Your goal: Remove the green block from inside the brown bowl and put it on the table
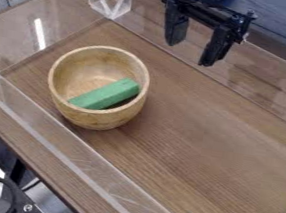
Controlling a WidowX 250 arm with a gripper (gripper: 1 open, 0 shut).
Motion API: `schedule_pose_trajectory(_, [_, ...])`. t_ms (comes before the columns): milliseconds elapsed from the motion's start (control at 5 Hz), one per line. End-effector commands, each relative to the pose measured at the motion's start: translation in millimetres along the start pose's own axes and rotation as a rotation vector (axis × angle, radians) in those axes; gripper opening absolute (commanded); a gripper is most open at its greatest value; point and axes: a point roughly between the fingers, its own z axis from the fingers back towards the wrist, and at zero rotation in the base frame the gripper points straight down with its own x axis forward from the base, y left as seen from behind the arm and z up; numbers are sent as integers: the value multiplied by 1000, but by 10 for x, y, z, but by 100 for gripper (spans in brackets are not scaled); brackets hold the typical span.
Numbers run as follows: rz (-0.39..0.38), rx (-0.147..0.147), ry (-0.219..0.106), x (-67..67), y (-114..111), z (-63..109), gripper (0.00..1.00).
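Jaws spread wide and empty, my gripper (197,42) hangs pointing down over the far side of the table (215,140), well apart from the brown bowl (97,88). I see the green block (105,95) lying slanted inside that bowl, resting against its pale inner wall, on the table's near-left part.

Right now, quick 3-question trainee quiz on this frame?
1. True or false: the green block lies inside the brown bowl.
2. The gripper is: A) shut on the block, B) open, above the table, holding nothing, C) inside the bowl.
3. Fill in: the bowl sits to the gripper's lower ____ in the picture.

Key: 1 true; 2 B; 3 left.
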Motion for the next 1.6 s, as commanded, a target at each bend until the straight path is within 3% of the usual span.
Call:
schedule_pose_trajectory(0, [-1,20,-10,-152,149,-25,100])
schedule_pose_trajectory(200, [16,49,-47,-417,395,-80,100])
schedule_pose_trajectory(400, [1,44,-68,-558,644,-143,100])
schedule_pose_trajectory(600, [-14,37,-77,-602,801,-262,100])
schedule_pose_trajectory(1000, [-20,113,-48,-427,891,-568,100])
schedule_pose_trajectory(1400, [20,95,-54,-336,869,-734,100])
